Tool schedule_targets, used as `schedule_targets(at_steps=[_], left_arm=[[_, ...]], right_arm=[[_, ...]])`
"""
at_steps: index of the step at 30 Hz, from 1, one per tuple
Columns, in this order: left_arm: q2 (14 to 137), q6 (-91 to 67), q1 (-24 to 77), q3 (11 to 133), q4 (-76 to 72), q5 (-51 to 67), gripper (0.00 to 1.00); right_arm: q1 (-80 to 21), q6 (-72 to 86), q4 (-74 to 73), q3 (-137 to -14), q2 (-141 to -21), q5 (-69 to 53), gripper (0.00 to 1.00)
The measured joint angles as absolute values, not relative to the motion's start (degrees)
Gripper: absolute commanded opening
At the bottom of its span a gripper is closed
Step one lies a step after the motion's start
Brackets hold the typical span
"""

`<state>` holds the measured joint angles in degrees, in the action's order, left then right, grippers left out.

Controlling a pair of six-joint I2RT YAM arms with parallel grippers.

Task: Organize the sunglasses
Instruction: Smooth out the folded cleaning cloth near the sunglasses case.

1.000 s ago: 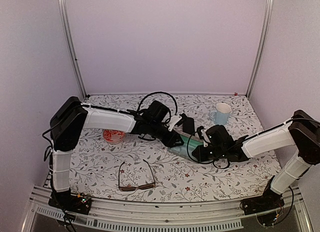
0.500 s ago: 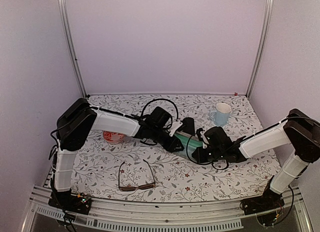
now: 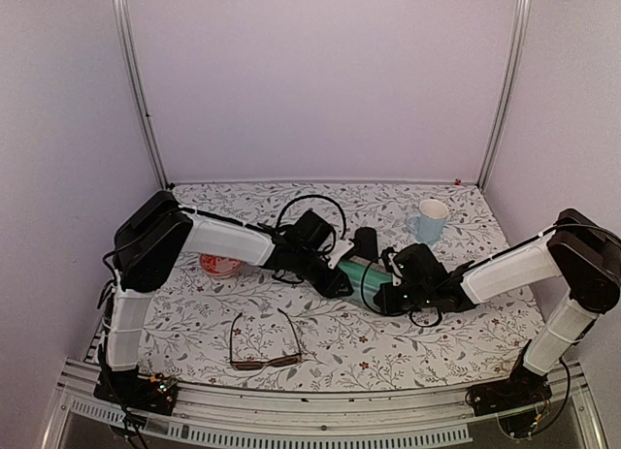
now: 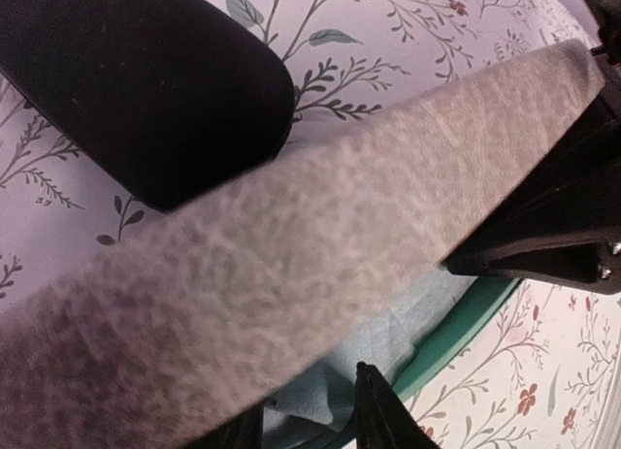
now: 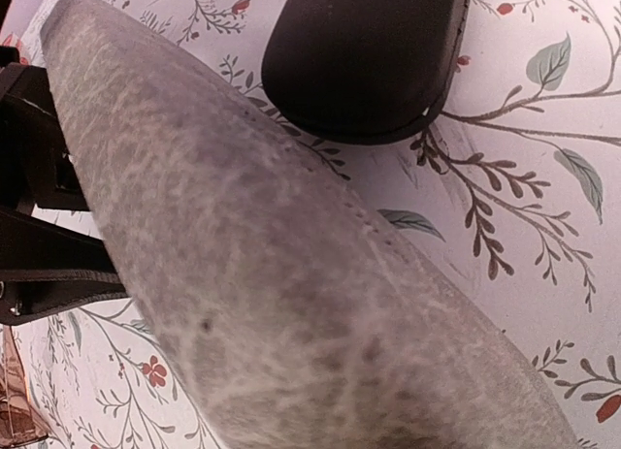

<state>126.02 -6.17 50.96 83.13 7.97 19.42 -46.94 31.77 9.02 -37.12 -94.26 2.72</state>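
The dark brown sunglasses lie open near the table's front edge, away from both arms. A pink-red thing lies behind the left arm; I cannot make out its shape. The grey case with a teal lining sits mid-table between both grippers. My left gripper grips its left end; its fingers straddle the rim with teal cloth between them. My right gripper is at the case's right end. Its jaws are hidden behind the grey lid.
The black oval case lies just behind the grey case, almost touching it, and also shows as the black case in the left wrist view. A pale blue mug stands at the back right. Metal posts frame the back corners.
The grey case's lid is about where it was, and about as much teal lining shows. My left gripper has moved lower; my right gripper and the case have hardly shifted.
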Motion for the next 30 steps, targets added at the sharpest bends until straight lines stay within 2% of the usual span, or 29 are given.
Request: schedule_targets(at_steps=[19,30], left_arm=[[126.0,-4.0,51.2,84.8,10.7,14.9,0.37],[122.4,-3.9,51.2,84.1,11.0,15.9,0.39]], right_arm=[[-46.9,33.0,6.3,-37.0,-92.9,4.3,0.06],[-46.9,31.9,6.2,-35.0,-85.8,2.3,0.12]])
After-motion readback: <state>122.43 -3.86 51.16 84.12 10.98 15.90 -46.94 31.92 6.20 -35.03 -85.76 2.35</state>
